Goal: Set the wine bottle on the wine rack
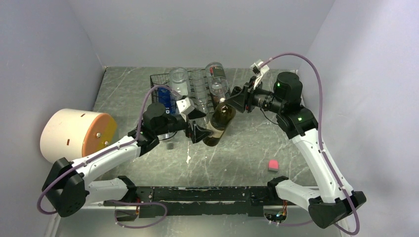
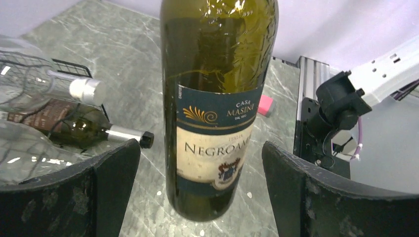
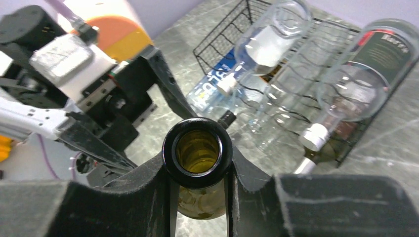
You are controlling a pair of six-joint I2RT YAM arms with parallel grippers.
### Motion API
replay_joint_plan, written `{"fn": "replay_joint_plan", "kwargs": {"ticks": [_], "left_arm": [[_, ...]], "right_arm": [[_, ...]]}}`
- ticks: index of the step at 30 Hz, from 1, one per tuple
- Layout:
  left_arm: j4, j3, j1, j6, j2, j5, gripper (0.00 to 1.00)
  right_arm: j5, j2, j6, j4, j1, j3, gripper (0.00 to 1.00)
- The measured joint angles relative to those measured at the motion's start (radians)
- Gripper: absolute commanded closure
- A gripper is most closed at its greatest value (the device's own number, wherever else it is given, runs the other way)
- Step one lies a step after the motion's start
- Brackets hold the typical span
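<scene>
**A:** Left to right. The left gripper [image 1: 201, 126] is spread wide, with a finger on either side of the wine bottle [image 1: 220, 123] low on its body. We see gaps on both sides, so it holds nothing.

**B:** And the right gripper [image 1: 231, 102]?

**A:** It's clamped tight on the neck, just under the mouth, and it's our only hold. The bottle is tilted, just in front of the wine rack [image 1: 159, 79] and not on it. The base is clear of the bench [image 1: 148, 163].

**B:** Risks?

**A:** We only have the neck, and it's smooth glass. The heavy body could pivot or slip out once we lay it level. We'd want the left closed on the body first.

**B:** And the rack side?

**A:** It's crowded. There are clear bottles [image 1: 179, 79] up top and a dark bottle [image 2: 84, 131] below, with caps poking out the front. If we come in off-line we'd knock one or shove the light wire frame back. We can't tell which cradle is free.
</scene>
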Motion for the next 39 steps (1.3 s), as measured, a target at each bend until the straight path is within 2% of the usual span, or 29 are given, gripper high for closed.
{"fn": "replay_joint_plan", "kwargs": {"ticks": [11, 15, 18, 20, 21, 24, 25, 26, 29, 33, 39], "left_arm": [[0.06, -0.021, -0.012, -0.001, 0.074, 0.074, 0.01], [0.074, -0.022, -0.013, -0.011, 0.078, 0.081, 0.28], [0.082, -0.022, -0.016, -0.01, 0.078, 0.079, 0.59], [0.085, -0.022, -0.018, -0.006, 0.078, 0.071, 0.88], [0.085, -0.022, -0.018, -0.003, 0.078, 0.069, 0.92], [0.085, -0.022, -0.017, 0.013, 0.074, 0.053, 0.93], [0.082, -0.022, -0.018, 0.022, 0.07, 0.046, 0.93], [0.08, -0.022, -0.018, 0.033, 0.066, 0.038, 0.93], [0.057, -0.022, -0.019, 0.106, 0.056, -0.004, 0.93], [-0.001, -0.013, -0.019, 0.267, 0.045, -0.083, 0.93], [0.007, -0.006, -0.018, 0.595, -0.005, -0.187, 0.93]], "right_arm": [[-0.19, 0.02, 0.119, 0.218, 0.001, -0.091, 1.0], [-0.225, 0.021, 0.145, 0.286, 0.002, -0.113, 1.0], [-0.232, 0.021, 0.156, 0.319, 0.001, -0.122, 1.0], [-0.235, 0.021, 0.158, 0.334, -0.002, -0.127, 1.0], [-0.237, 0.021, 0.161, 0.34, -0.002, -0.13, 0.97], [-0.239, 0.022, 0.161, 0.349, -0.002, -0.132, 0.72], [-0.24, 0.022, 0.158, 0.35, -0.002, -0.132, 0.59], [-0.24, 0.022, 0.153, 0.351, -0.002, -0.13, 0.43], [-0.241, 0.02, 0.156, 0.332, 0.0, -0.117, 0.26], [-0.204, -0.003, 0.143, 0.3, 0.004, -0.096, 0.2], [-0.129, -0.055, 0.123, 0.257, 0.004, -0.032, 0.19]]}}
